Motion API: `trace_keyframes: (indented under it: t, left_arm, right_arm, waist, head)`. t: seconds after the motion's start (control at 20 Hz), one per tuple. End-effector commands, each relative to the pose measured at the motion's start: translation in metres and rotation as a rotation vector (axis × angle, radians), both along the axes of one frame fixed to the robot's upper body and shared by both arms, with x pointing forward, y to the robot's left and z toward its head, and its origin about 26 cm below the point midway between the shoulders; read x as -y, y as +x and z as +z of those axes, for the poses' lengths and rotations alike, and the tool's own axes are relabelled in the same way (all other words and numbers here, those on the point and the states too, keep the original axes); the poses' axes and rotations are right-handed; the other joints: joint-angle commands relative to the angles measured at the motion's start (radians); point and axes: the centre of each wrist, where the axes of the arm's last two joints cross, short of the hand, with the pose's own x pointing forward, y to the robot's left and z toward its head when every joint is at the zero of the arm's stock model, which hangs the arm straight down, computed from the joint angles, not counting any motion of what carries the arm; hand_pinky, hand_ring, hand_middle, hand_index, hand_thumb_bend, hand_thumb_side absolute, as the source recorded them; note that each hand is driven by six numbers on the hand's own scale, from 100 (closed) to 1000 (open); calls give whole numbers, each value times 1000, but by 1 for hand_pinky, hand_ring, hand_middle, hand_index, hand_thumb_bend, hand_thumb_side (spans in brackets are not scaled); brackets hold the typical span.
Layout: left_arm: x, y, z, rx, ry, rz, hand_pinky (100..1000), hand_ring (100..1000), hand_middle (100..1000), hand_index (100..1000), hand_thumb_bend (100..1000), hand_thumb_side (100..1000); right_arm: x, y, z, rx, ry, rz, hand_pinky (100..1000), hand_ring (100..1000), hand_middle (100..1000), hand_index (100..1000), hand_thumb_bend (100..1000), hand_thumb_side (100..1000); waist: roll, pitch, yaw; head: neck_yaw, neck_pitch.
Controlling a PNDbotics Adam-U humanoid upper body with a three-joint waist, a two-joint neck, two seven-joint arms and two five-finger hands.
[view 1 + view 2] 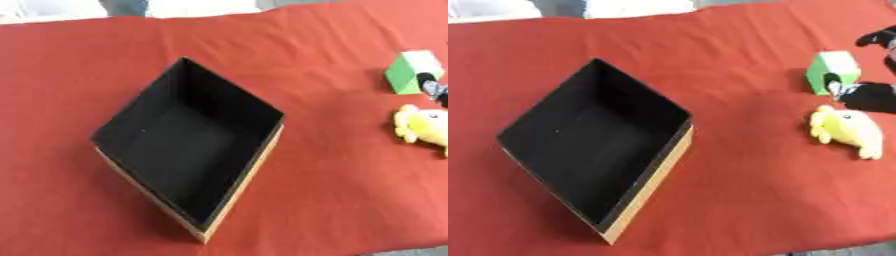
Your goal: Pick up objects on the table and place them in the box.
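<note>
Right hand (870, 96) reaches in at the green-and-white block (831, 70), fingertip in front of it; no grip. Yellow plush toy (849, 131) lies just beside, well apart from the black box (658, 172).

Open cloth (737, 165) between box (645, 187) and toy (849, 131)

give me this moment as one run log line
box: nothing inside | right robot hand: open near green block | yellow plush: on red cloth | left: unseen

Open black box (588, 150), green-white carton (833, 71), yellow plush (849, 131)
</note>
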Motion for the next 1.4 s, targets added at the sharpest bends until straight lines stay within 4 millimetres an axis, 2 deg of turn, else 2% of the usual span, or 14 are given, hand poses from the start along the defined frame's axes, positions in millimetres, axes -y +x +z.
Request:
trace_keyframes:
  t: [0.05,0.3,0.4,0.7,1.15,1.4]
  left_arm:
    - [-3,-4,9,26,24,6,538,813,689,800,100,425]
    - [-3,-4,9,25,26,6,537,814,689,800,100,424]
    - [-3,-4,8,24,26,6,537,815,689,800,100,424]
    - [-4,-4,8,22,28,8,536,815,689,799,100,424]
    - [-4,-4,8,20,32,11,535,817,689,799,100,430]
    - [-4,-4,8,17,38,10,532,820,690,799,100,440]
  right_arm:
    - [0,-2,13,-19,-71,9,938,949,876,891,307,519]
    - [0,-2,17,-90,-102,14,941,958,882,902,348,503]
    - [0,-2,19,-115,-110,12,941,961,881,904,388,456]
    - [1,-2,23,-201,-103,0,945,975,889,917,414,432]
    - [4,-3,28,-307,-78,8,947,984,901,926,404,459]
    - [4,-3,29,-314,-72,13,948,989,906,931,409,459]
  waist:
    - [-1,-19,-1]
    - [1,-17,-3]
    - [1,-17,-4]
    - [2,-14,-6]
    - [3,-6,-16]
    - [4,6,-27]
  head:
    - [-11,-4]
    - [-12,-9]
    - [-11,-9]
    - [0,-9]
    - [-5,21]
    - [-13,19]
